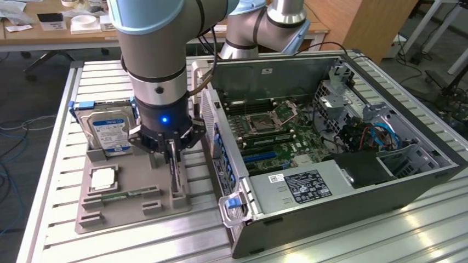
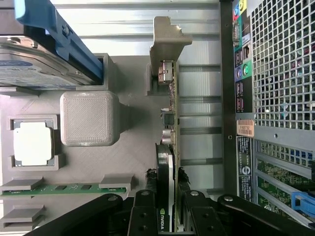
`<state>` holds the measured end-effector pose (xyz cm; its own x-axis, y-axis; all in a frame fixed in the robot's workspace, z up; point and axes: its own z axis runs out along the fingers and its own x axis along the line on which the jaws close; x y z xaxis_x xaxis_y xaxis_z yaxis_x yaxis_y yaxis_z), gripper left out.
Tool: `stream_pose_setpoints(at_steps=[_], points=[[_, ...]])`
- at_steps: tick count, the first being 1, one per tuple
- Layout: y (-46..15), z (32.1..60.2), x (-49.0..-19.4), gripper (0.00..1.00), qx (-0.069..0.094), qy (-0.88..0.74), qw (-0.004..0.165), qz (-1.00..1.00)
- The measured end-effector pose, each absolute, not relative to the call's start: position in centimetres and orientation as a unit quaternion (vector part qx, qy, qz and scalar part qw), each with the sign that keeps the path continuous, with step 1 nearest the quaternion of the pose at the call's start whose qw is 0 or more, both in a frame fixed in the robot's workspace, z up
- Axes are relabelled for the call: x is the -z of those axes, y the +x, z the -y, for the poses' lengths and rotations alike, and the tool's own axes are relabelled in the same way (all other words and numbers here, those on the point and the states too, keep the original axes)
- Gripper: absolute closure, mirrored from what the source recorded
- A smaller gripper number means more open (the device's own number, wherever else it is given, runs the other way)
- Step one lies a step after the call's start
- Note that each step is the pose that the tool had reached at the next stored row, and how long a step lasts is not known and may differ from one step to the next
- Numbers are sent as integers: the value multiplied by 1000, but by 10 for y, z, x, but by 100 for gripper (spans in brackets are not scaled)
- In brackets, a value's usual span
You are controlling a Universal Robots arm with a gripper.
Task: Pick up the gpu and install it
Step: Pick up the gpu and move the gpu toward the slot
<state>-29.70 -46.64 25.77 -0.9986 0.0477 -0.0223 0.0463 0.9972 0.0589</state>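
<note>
Gripping the gpu (image 2: 172, 113), gripper (image 2: 168, 189) apparently closed across it, card standing on edge in grey tray (image 2: 133, 147) beside computer case (image 2: 280, 64); best drawn straight out, untwisted.

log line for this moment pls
gripper: closed on gpu | gpu: on edge in gray tray slot | computer case: open beside tray

The gpu (image 2: 170, 123) is partly hidden between the jaws (hard drive (image 2: 34, 66) cut off at the wrist view's edge).
</note>
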Motion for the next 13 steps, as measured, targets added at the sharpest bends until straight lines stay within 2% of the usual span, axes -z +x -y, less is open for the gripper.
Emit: stream_pose_setpoints(at_steps=[13], points=[[-297,466,-283,73,-29,24,12,-999]])
